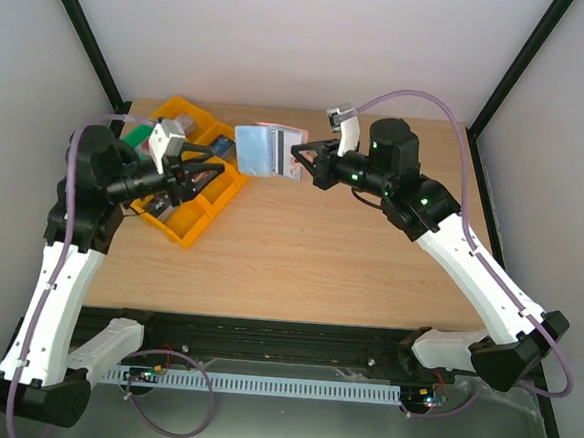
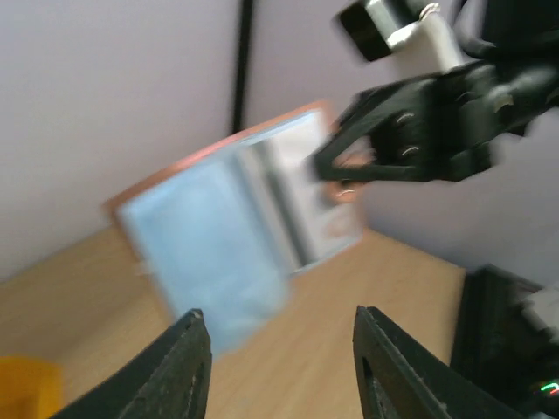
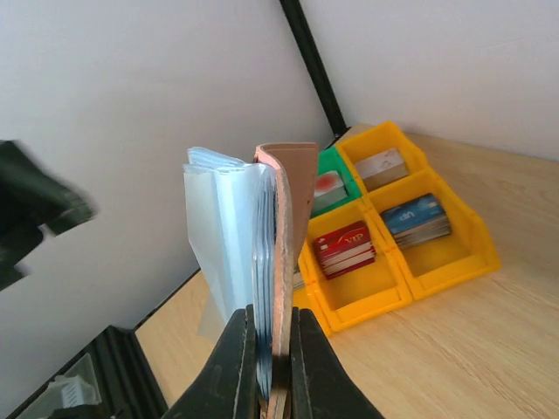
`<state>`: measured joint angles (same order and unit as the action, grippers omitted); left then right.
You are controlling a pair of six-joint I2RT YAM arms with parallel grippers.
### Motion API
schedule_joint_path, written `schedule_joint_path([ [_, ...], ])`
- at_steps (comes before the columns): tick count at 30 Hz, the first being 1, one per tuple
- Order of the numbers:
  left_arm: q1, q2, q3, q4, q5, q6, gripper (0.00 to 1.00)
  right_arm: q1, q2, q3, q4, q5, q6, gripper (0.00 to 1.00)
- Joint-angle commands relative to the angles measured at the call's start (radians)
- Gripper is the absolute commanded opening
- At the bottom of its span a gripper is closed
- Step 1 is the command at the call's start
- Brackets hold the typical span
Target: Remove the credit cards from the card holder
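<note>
My right gripper (image 1: 299,165) (image 3: 272,349) is shut on the right edge of the tan card holder (image 1: 283,131) (image 3: 293,196) and holds it upright above the back of the table. Light blue-grey plastic card sleeves fan out of it on the side facing the left arm. My left gripper (image 1: 218,171) (image 2: 279,349) is open with nothing between its fingers, a short way left of the sleeves and pointing at them. In the left wrist view the holder and its sleeves (image 2: 231,231) appear blurred beyond the fingertips, with the right gripper (image 2: 345,161) behind.
Yellow trays (image 1: 187,222) (image 3: 437,271) under the left gripper hold stacks of red (image 3: 345,249), blue (image 3: 419,218) and pale cards. A green tray (image 3: 330,188) sits behind them. White walls and black frame posts enclose the back.
</note>
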<state>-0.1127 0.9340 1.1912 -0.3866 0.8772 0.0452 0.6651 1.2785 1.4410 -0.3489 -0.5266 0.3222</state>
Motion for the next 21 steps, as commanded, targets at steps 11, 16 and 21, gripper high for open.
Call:
schedule_joint_path([
  [11,-0.257,0.142,-0.028,0.342,0.054,-0.494,0.41,0.061,0.054,0.056,0.067,-0.001,0.046,0.02],
  [16,-0.247,0.145,-0.071,0.334,-0.025,-0.527,0.43,0.062,0.043,0.048,0.101,-0.067,0.049,0.02],
  [21,-0.228,0.135,-0.075,0.311,-0.055,-0.507,0.44,0.061,0.026,0.012,0.184,-0.186,0.062,0.02],
])
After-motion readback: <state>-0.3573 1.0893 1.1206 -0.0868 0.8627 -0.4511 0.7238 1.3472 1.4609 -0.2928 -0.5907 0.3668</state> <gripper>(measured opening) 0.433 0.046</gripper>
